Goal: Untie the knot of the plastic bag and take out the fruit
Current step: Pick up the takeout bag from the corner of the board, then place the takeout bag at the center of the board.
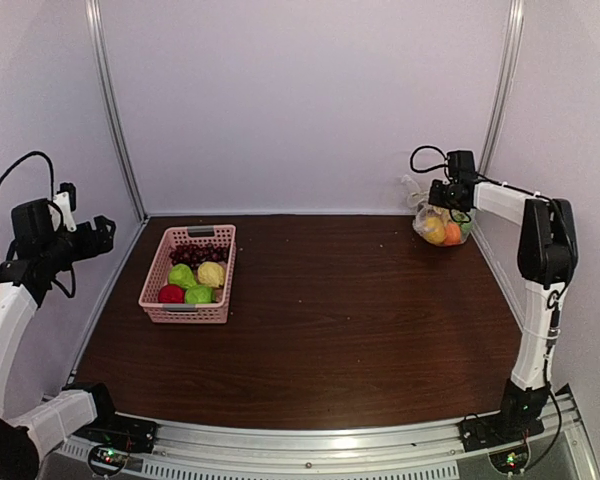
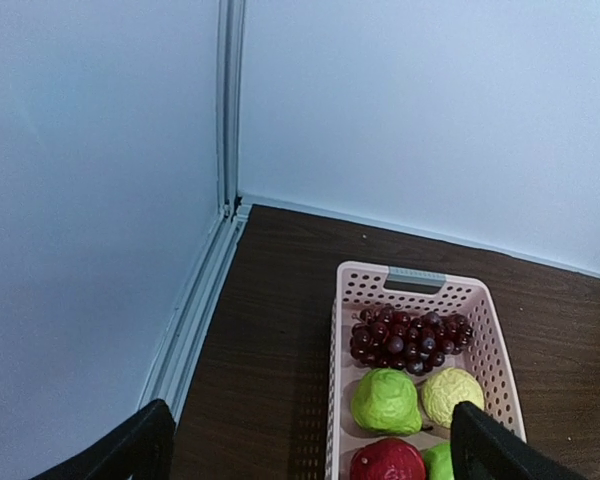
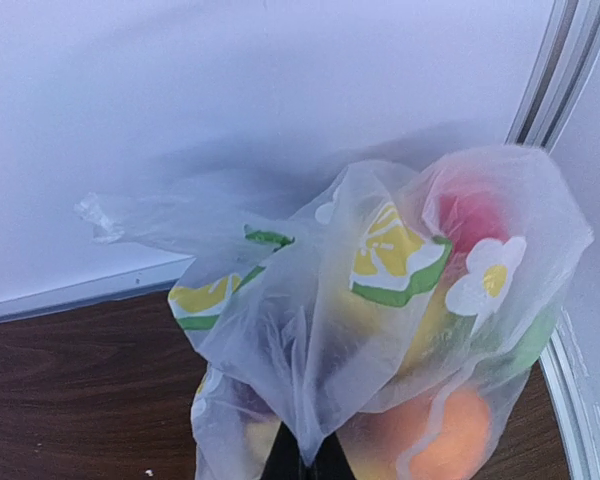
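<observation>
Your plastic bag (image 3: 380, 300) is way over in the far right corner of the table (image 1: 330, 330), right up against the back wall. It's full of fruit (image 3: 450, 430). Through the film you can make out an orange piece low down, something red up top and a yellow shape in the middle, but the printed lemon and flower marks and all the crinkles blur the outlines, so don't ask me for an exact count. The knot is the tricky bit: honestly I can't pick it out. The film bunches together low in the right wrist view, and a loose tail of plastic sticks out to the left.

Your right gripper (image 3: 302, 462) is clamped down tight on that bunched film at the bottom edge of its own camera. Only the dark tips show, the rest is cut off. From above, it (image 1: 445, 203) sits right on top of the bag (image 1: 442, 226).

Your left gripper (image 2: 310, 435) is spread as wide as it goes with nothing in it, just two black fingertips poking in at the bottom corners. It hangs up off the table's left side (image 1: 100, 235).

Below it is the pink basket (image 2: 415, 275) with dark grapes (image 2: 410, 340), a couple of green fruits (image 2: 385, 400) and a red one (image 2: 388, 462), half cropped.
</observation>
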Tool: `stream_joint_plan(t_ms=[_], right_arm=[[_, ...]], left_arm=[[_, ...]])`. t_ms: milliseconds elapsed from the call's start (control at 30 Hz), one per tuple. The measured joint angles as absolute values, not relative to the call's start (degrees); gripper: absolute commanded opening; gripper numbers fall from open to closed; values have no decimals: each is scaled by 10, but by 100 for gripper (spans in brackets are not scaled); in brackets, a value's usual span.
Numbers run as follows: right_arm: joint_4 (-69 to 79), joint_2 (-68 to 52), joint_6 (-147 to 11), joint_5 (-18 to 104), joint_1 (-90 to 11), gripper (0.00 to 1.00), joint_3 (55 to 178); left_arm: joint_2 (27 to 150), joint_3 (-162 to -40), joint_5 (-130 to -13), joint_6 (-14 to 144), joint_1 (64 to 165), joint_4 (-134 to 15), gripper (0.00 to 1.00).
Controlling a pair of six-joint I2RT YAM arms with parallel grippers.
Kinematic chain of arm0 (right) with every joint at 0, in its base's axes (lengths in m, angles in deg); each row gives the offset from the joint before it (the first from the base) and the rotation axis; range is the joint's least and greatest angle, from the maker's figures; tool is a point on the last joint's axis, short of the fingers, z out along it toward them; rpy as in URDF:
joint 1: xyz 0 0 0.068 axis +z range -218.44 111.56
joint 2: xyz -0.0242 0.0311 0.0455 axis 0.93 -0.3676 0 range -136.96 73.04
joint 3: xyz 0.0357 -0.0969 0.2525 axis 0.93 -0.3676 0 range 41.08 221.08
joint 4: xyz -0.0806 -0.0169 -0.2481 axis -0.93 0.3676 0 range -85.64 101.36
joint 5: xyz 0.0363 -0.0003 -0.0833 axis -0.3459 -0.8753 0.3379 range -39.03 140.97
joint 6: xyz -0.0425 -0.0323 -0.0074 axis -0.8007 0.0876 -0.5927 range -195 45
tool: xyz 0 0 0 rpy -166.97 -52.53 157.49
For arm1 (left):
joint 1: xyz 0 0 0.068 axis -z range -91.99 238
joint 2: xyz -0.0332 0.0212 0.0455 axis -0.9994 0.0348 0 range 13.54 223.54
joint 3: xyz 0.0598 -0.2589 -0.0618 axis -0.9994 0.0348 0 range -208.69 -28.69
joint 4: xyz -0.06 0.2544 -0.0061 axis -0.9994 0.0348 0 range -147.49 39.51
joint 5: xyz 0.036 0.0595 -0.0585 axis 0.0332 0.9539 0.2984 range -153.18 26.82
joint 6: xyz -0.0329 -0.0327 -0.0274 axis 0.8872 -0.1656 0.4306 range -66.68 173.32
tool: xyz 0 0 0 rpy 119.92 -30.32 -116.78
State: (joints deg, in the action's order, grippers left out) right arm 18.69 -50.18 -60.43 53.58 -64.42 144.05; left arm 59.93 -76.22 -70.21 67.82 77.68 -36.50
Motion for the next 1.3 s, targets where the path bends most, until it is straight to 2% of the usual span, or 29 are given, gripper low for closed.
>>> stream_joint_plan(t_ms=[167, 400, 867, 1067, 1300], right_arm=[[148, -391, -600, 476, -642, 0, 1363], [126, -297, -603, 403, -603, 0, 1283], [99, -159, -555, 272, -368, 0, 1144], [-47, -104, -457, 188, -277, 0, 1020], [-206, -141, -346, 161, -272, 0, 822]], left_arm=[[611, -761, -748, 678, 776, -373, 98], [621, -757, -816, 682, 776, -399, 98], [639, -734, -946, 704, 804, -443, 98], [642, -734, -970, 704, 815, -447, 97], [641, -733, -968, 699, 878, -450, 97]])
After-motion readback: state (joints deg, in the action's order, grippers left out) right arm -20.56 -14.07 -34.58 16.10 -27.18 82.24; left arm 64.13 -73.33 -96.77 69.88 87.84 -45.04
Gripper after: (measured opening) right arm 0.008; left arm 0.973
